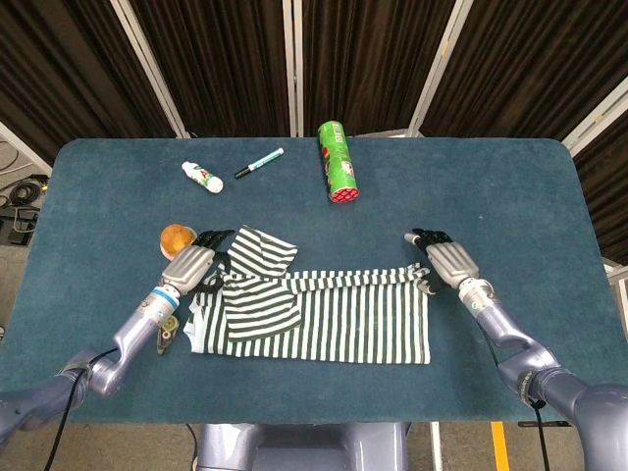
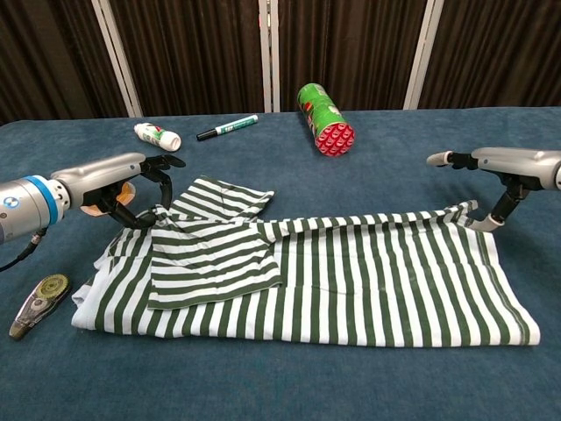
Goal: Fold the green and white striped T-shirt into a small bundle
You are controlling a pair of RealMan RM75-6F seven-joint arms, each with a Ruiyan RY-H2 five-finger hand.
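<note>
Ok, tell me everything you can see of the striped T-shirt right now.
The green and white striped T-shirt is soft cloth, lying flat on the blue table, already folded into a wide band. A sleeve is turned in over its left part. The left hand is part open beside the left end; the right hand is open, with one finger just under the far right corner.

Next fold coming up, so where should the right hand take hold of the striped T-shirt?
Likely the far right corner of the striped T-shirt, where its edge is bunched and lifted beside the right hand. Come from the right, sliding fingers under that raised edge.
</note>
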